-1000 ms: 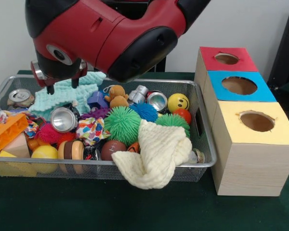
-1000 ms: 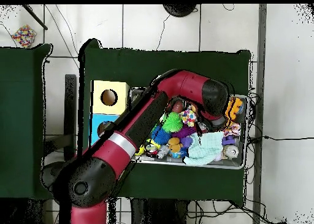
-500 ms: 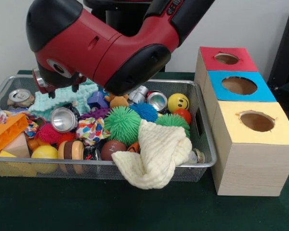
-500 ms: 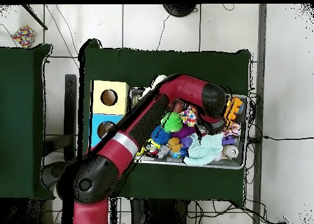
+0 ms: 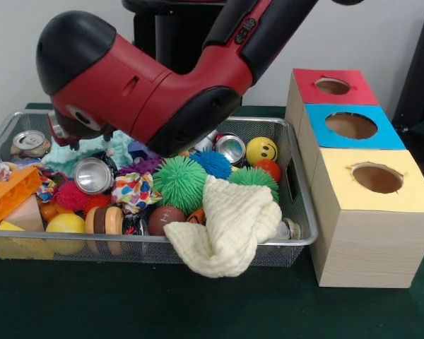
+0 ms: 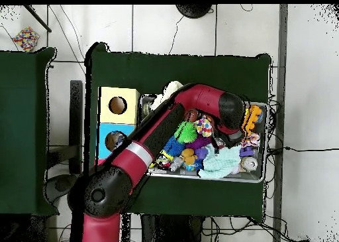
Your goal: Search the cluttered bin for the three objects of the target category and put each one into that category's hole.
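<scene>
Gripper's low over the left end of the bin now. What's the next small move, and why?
Probably a short straight descent. The gripper hangs just above the teal cloth at the wire bin's far left, beside a crushed can. Its fingers are hidden behind the arm only in the overhead view, so check the grasp target before closing.

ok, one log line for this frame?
phase: search | gripper: low over teal cloth, state unclear | bin: cluttered | boxes: holes clear

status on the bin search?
Gripper low over teal cloth, fingers unclear. Nothing held visibly. Cans in bin. Cream cloth draped over rim.
</scene>
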